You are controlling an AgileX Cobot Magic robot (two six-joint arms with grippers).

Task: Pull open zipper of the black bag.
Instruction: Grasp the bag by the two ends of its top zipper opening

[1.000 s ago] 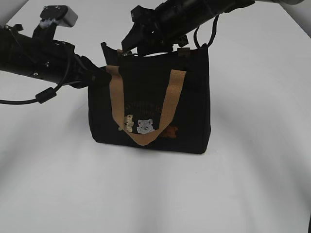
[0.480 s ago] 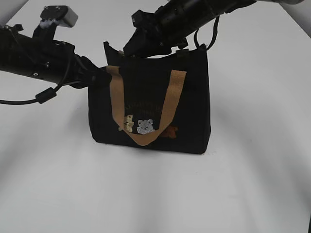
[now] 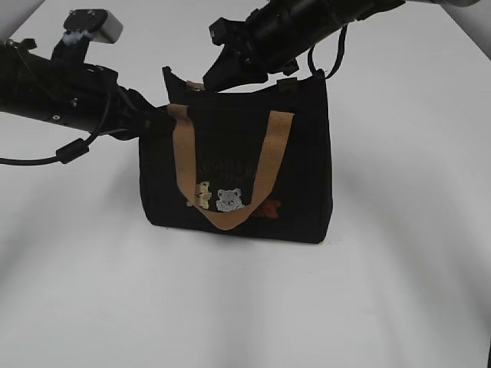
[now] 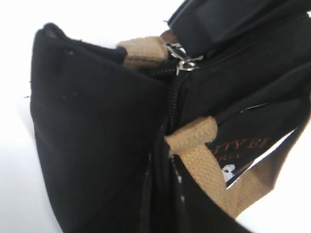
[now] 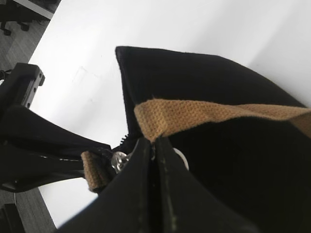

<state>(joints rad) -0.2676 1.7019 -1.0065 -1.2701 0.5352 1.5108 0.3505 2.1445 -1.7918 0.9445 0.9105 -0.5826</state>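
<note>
The black bag [image 3: 238,169] stands upright on the white table, tan handle and bear patches facing me. My left gripper [image 3: 157,119] is shut on the bag's upper left end; in the left wrist view its dark fingers [image 4: 170,194] pinch the end seam just below a tan tab [image 4: 192,136]. The zipper [image 4: 172,102] runs up that seam to a silvery pull [image 4: 183,60]. My right gripper [image 3: 209,80] reaches in from the upper right over the top left corner. Its fingers [image 5: 153,145] are pressed together, with the pull's metal [image 5: 119,160] showing beside them.
The tan front handle [image 3: 265,169] hangs down the bag's face. A second tan webbing strap [image 5: 204,114] crosses the top in the right wrist view. The left arm's cable [image 3: 69,149] loops over the table [image 3: 383,291] at the left.
The right gripper's jaws have closed at the zipper pull, and the gripper has shifted slightly down. The left arm and the bag have stayed still.
</note>
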